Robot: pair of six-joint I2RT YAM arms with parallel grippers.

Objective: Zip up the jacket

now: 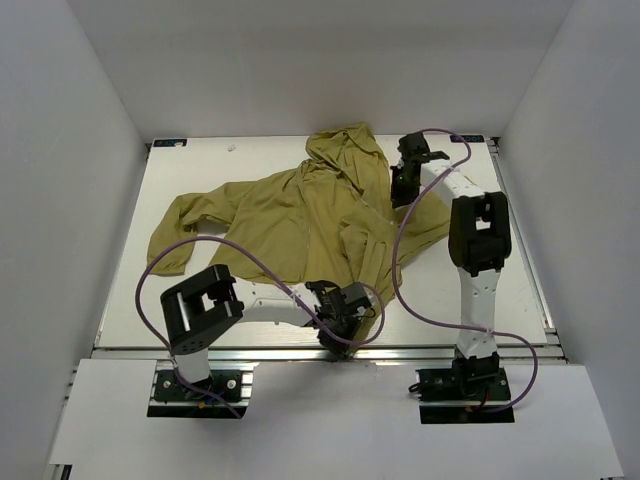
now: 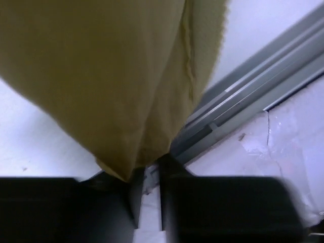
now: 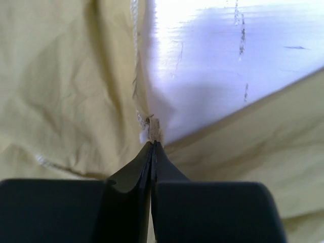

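Note:
The olive jacket [image 1: 290, 215] lies spread on the white table [image 1: 470, 290], hood at the back, one sleeve stretched left. My left gripper [image 1: 340, 318] is at the jacket's bottom edge by the table's near rail. In the left wrist view its jaws [image 2: 148, 177] stand nearly closed on the hem, with a light strip between them and fabric [image 2: 101, 76] rising above. My right gripper [image 1: 403, 180] is by the hood at the jacket's right side. In the right wrist view it [image 3: 153, 144] is shut on a small frayed tuft of the jacket's edge, with the stitched edge running up beside the white table.
White enclosure walls stand on the left, back and right. An aluminium rail [image 2: 253, 86] runs along the table's near edge right under the left gripper. Purple cables [image 1: 150, 275] loop over the jacket from both arms. Bare table [image 3: 228, 61] shows beyond the right gripper.

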